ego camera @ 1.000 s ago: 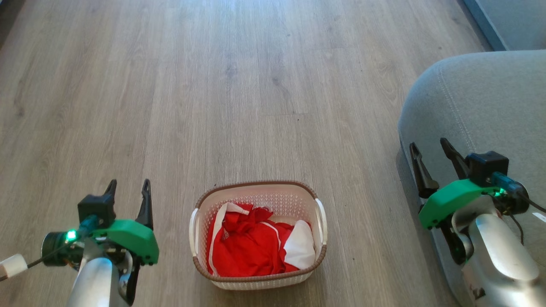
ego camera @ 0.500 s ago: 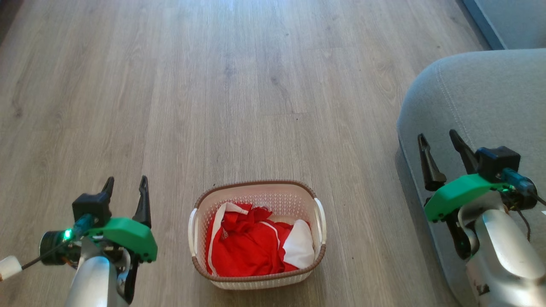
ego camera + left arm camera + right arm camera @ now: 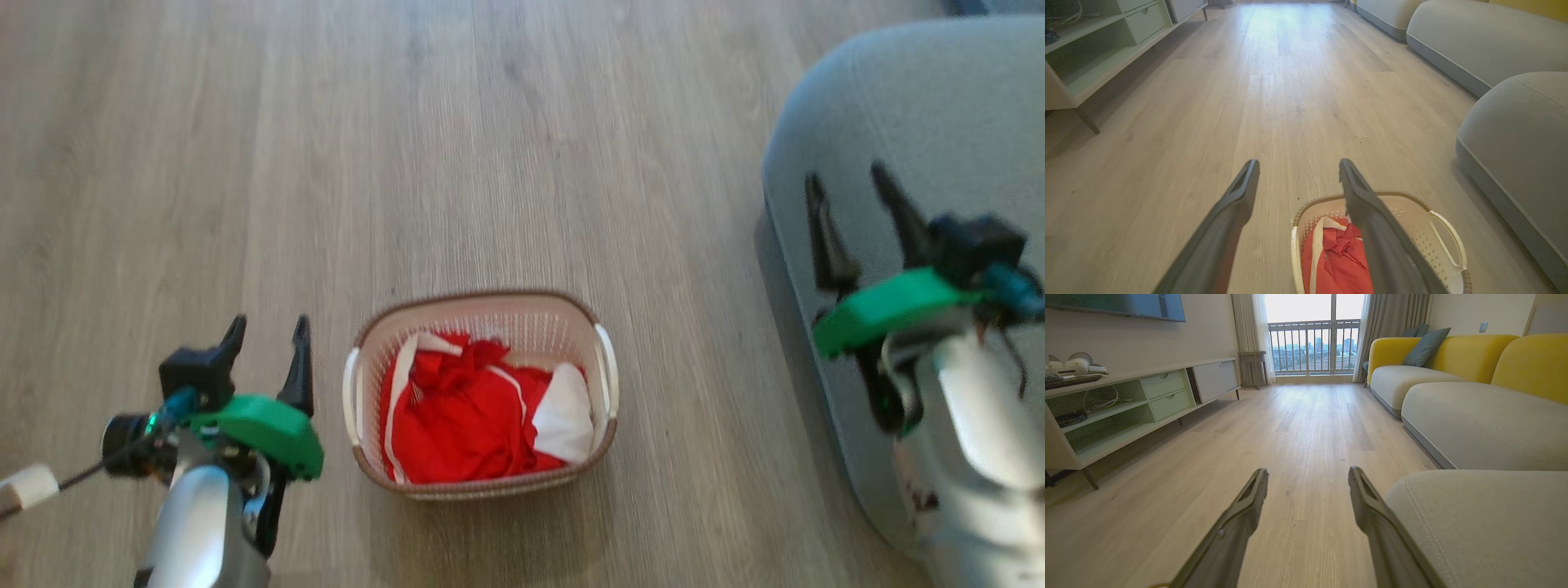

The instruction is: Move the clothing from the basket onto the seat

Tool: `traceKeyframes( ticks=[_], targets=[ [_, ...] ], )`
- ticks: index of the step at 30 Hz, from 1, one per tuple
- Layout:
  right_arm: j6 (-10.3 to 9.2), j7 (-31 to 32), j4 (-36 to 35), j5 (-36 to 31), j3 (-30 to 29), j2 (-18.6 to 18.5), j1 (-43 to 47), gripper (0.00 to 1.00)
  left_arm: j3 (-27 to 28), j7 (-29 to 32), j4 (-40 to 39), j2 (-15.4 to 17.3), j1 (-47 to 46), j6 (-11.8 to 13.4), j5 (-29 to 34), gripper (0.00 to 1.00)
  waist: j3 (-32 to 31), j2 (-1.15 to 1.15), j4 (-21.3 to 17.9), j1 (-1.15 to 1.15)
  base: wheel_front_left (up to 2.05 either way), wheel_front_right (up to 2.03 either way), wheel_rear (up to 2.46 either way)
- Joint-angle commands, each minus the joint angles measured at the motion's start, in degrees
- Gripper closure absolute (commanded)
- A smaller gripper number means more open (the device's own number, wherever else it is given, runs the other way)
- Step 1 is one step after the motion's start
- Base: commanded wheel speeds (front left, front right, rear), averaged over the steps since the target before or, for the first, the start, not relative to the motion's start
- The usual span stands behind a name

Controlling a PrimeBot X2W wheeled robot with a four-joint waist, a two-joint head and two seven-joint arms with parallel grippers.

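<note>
Left gripper beside basket, right gripper over seat — fingers forward, spread wide.

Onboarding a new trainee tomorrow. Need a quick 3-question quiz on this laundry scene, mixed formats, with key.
1. True or false: the red clothing already lies on the grey seat.
2. The basket stands on: A) the seat, B) the wood floor, C) a chair.
3. Fill in: the left gripper and the right gripper both have their fingers ___.

Key: 1 false, the clothing is in the basket. 2 B. 3 open, holding nothing.
</note>
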Motion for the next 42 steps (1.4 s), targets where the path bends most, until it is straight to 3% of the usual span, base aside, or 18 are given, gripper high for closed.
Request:
traceKeyframes(
  ticks=[1, 16, 26, 36, 42],
  targets=[
    [-0.01, -0.5, -2.4, -0.5, 0.6, 0.1, -3.2, 0.0, 1.3, -0.8, -1.8, 0.7, -3.3, -0.2, -0.4, 0.0, 3.3, 0.0, -0.5, -0.01, 0.0, 0.0, 0.0],
    [-0.01, -0.5, -8.6, -1.3, 0.3, 1.8, -14.3, 0.0, -7.6, -0.8, 0.6, 0.3, -14.0, -1.7, -2.7, 0.0, 23.7, 0.0, -3.6, -0.01, 0.0, 0.0, 0.0],
    [-0.01, -0.5, -10.5, -1.3, 2.3, 3.3, -20.1, 0.0, -20.4, -0.8, 9.1, 0.3, -23.4, -1.9, -5.2, 0.0, 33.9, 0.0, -7.1, -0.01, 0.0, 0.0, 0.0],
    [-0.01, -0.5, -11.5, -0.9, 4.8, 5.1, -23.0, 0.0, -35.6, -0.2, 22.7, 0.4, -33.2, -1.9, -17.5, 0.0, 40.2, 0.0, -10.8, -0.01, 0.0, 0.0, 0.0],
    [-0.01, -0.5, -11.8, -0.4, 6.3, 6.1, -23.9, 0.0, -39.6, 6.4, 28.1, 0.5, -37.1, -1.9, -27.5, 0.0, 42.1, 0.0, -13.1, -0.01, 0.0, 0.0, 0.0]
  ],
)
